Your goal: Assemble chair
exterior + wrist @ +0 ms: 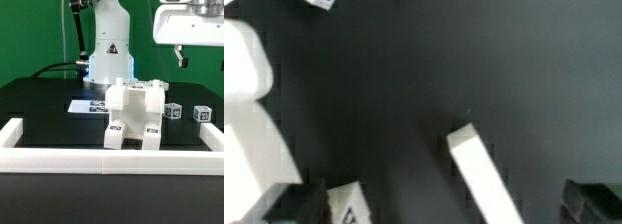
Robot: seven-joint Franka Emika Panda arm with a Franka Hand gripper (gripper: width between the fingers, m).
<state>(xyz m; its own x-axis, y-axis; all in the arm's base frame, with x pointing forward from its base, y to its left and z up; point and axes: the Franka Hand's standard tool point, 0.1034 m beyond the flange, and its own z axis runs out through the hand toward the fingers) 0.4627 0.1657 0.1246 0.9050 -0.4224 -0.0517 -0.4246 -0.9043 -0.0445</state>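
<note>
Centre your empty, jaws-apart end effector [180,60] over the small white tagged plastic piece [173,111] beside the white blocky plastic chair [134,115] before descending.

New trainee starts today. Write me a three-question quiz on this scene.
1. True or false: the hand holds a chair part.
2. In the exterior view, the marker board lies on which side of the joined chair parts? A) left B) right C) on top of them
3. Fill in: ___ small tagged pieces stand apart on the table, on the exterior view's right of the joined chair parts.

Key: 1 false; 2 A; 3 two.
</note>
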